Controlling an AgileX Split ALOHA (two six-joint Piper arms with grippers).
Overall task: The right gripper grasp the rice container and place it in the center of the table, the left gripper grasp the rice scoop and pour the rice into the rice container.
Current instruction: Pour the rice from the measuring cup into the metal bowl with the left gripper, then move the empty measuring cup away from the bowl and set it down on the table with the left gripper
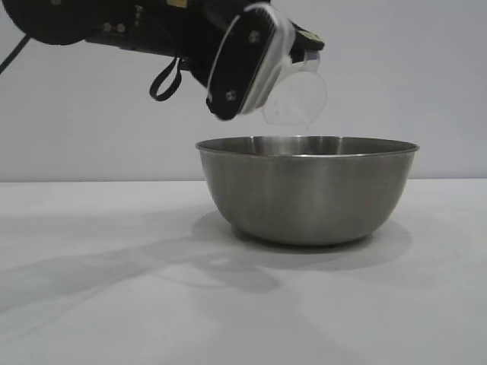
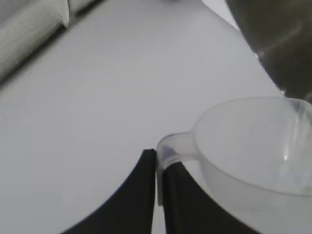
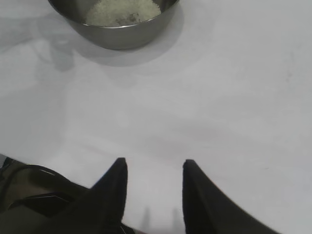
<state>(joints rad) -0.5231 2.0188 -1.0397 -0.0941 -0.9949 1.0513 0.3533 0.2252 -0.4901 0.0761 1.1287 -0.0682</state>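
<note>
The steel rice container [image 1: 308, 190] stands on the white table [image 1: 114, 289]. In the right wrist view a heap of rice [image 3: 123, 10] lies inside the rice container [image 3: 122, 36]. My left gripper [image 2: 158, 158] is shut on the handle of the clear rice scoop [image 2: 253, 151]. It holds the rice scoop [image 1: 298, 95] tipped over the container's rim, and the scoop looks empty. The left gripper's body [image 1: 247, 65] hangs above the bowl's left side. My right gripper [image 3: 153, 165] is open, low over bare table, well away from the container, with nothing between its fingers.
A pale ribbed surface [image 2: 29, 39] runs along the table's far edge in the left wrist view. A plain grey wall [image 1: 426, 76] stands behind the table.
</note>
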